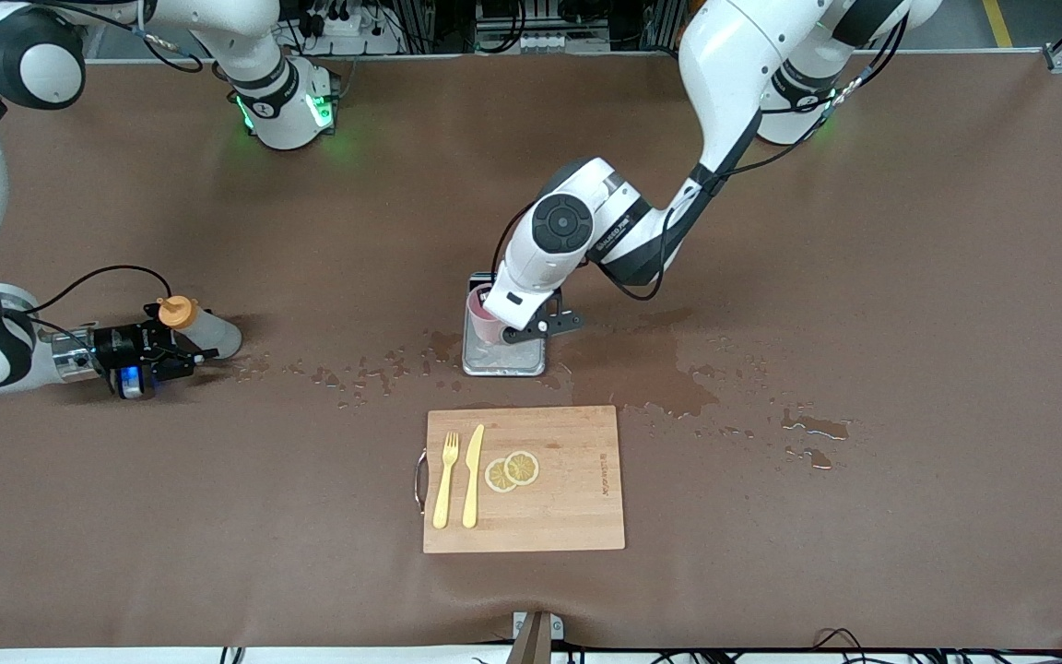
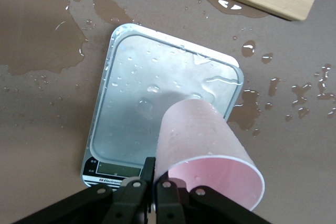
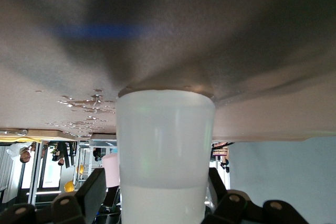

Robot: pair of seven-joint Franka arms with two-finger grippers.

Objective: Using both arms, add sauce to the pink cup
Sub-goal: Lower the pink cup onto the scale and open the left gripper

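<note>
1. The left gripper [image 2: 152,190], clamped on the small pink plastic cup's [image 2: 202,145] rim, steadies it on the grey scale [image 2: 131,103].
2. The right gripper [image 1: 182,355], jaws parted, brackets the whitish orange-capped squeeze bottle [image 1: 202,327], well apart from the scale toward the right arm's end; next it must squeeze firmly, then lift.

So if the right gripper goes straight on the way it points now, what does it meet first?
The sauce bottle. The right gripper points along the table toward the left arm's end, and the bottle already stands between its open fingers. Past the bottle there is only wet table, though depth is hard to judge.
</note>
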